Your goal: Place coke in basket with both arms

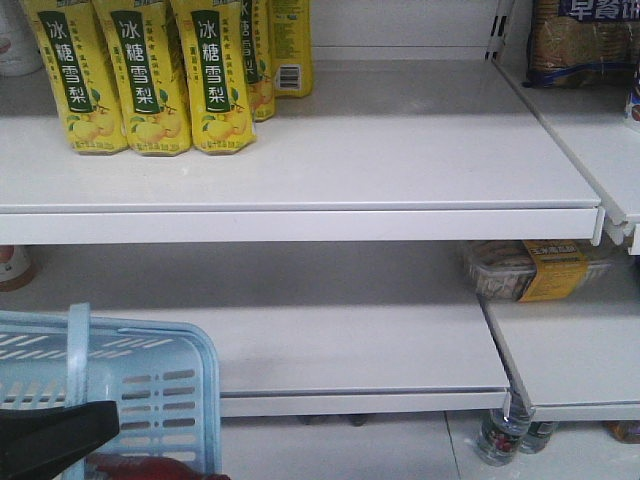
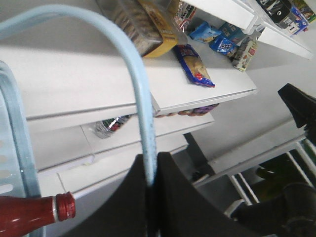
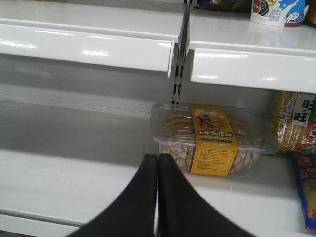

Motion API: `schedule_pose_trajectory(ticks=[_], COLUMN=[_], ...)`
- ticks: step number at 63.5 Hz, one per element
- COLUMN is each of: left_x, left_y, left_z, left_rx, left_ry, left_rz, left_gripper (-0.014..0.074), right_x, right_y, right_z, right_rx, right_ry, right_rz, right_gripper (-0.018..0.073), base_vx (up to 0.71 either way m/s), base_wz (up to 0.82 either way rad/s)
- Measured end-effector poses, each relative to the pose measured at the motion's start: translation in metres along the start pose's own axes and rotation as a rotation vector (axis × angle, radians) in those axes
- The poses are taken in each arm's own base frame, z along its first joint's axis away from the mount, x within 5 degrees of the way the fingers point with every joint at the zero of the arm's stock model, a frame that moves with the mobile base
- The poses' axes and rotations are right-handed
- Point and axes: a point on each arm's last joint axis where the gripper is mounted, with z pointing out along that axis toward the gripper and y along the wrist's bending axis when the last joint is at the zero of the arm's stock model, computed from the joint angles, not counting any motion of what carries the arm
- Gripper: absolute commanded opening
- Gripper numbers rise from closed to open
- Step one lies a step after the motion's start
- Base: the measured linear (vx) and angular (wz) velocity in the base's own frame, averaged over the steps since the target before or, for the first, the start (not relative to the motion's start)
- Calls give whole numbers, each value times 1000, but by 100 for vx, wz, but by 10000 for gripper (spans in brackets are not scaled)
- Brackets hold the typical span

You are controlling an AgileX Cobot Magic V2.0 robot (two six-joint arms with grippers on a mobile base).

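The light-blue basket (image 1: 150,385) hangs at the lower left of the front view, its flat handle (image 1: 78,345) standing up. My left gripper (image 2: 152,157) is shut on that handle (image 2: 140,94), which arches up from between the fingers. In the front view a black arm part (image 1: 50,435) shows at the bottom left. The red coke (image 2: 29,215) lies inside the basket, its red cap pointing right; a red patch of it shows in the front view (image 1: 150,468). My right gripper (image 3: 158,157) is shut and empty, in front of a middle shelf.
Yellow pear-drink cartons (image 1: 150,75) stand on the upper shelf. A clear biscuit box with a yellow label (image 3: 212,138) sits on the middle shelf just beyond my right gripper. Snack packs (image 3: 301,128) lie to its right. Bottles (image 1: 500,435) stand on the lowest shelf.
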Motion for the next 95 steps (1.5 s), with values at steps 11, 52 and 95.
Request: schedule_pose_trajectory(ticks=[11, 52, 95], left_x=[11, 57, 66], left_y=[-6, 63, 98], left_z=[-19, -40, -36], left_rx=[-92, -573, -711], left_ry=[-73, -363, -559], left_rz=[134, 116, 430], left_gripper=[-6, -6, -6], right_x=[0, 0, 0], right_y=[0, 0, 0], right_z=[0, 0, 0], right_rx=[0, 0, 0], right_ry=[0, 0, 0], right_rz=[0, 0, 0], right_gripper=[-10, -10, -10], base_vx=[0, 0, 0], base_wz=[0, 0, 0])
